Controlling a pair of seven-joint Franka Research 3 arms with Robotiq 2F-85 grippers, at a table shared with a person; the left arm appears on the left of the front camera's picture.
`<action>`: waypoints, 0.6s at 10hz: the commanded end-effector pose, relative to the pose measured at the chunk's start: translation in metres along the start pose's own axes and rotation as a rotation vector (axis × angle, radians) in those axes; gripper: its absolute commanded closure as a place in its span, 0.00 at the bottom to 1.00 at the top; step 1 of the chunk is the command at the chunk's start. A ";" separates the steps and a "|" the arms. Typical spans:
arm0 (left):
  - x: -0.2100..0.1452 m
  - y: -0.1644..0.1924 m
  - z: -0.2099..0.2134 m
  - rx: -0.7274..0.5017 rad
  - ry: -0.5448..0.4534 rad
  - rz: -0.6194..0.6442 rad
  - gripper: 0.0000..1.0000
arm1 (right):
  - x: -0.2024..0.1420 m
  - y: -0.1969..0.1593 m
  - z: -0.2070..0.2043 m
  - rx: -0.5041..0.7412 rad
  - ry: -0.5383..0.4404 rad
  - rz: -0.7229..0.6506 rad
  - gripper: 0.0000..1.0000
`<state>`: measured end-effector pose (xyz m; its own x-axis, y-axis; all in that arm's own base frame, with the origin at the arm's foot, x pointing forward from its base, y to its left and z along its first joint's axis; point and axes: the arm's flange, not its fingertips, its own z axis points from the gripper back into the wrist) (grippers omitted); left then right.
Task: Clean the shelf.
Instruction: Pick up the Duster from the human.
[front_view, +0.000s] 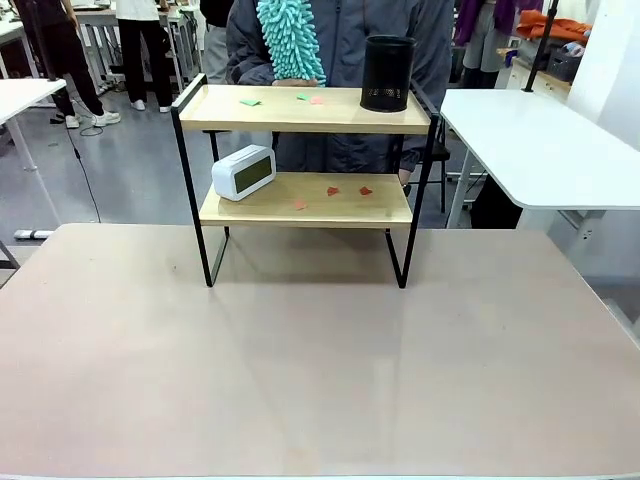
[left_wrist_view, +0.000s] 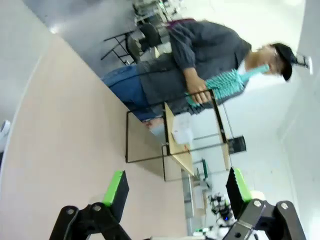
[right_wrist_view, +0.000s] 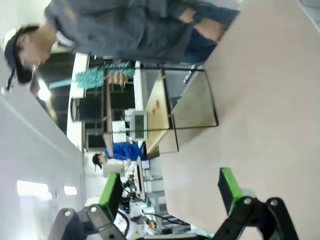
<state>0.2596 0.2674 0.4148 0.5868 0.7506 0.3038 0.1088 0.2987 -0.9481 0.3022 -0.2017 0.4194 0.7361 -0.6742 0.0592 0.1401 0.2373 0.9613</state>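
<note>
The shelf stands at the far middle of the bench. Behind it a person holds a teal microfibre duster just over the top board.

Your left hand and right hand both hang wide open and empty over the near bench, well apart from the shelf.

Paper scraps lie on both boards. A careless sweep would likely scatter them onto the bench rather than gather them.

The black mesh pen holder stands near the top board's right end, and the white digital clock sits near the lower board's left edge. A sideways nudge could tip either off.
</note>
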 end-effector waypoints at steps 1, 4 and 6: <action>-0.001 -0.025 0.009 -0.009 0.037 -0.076 0.00 | -0.008 0.028 0.007 0.008 0.022 0.067 0.00; -0.001 -0.025 0.009 -0.009 0.037 -0.076 0.00 | -0.008 0.028 0.007 0.008 0.022 0.067 0.00; -0.001 -0.025 0.009 -0.009 0.037 -0.076 0.00 | -0.008 0.028 0.007 0.008 0.022 0.067 0.00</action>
<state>0.2458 0.2649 0.4430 0.6250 0.6990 0.3474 0.1321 0.3439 -0.9296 0.2946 -0.1946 0.4493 0.7649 -0.6352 0.1066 0.1061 0.2876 0.9519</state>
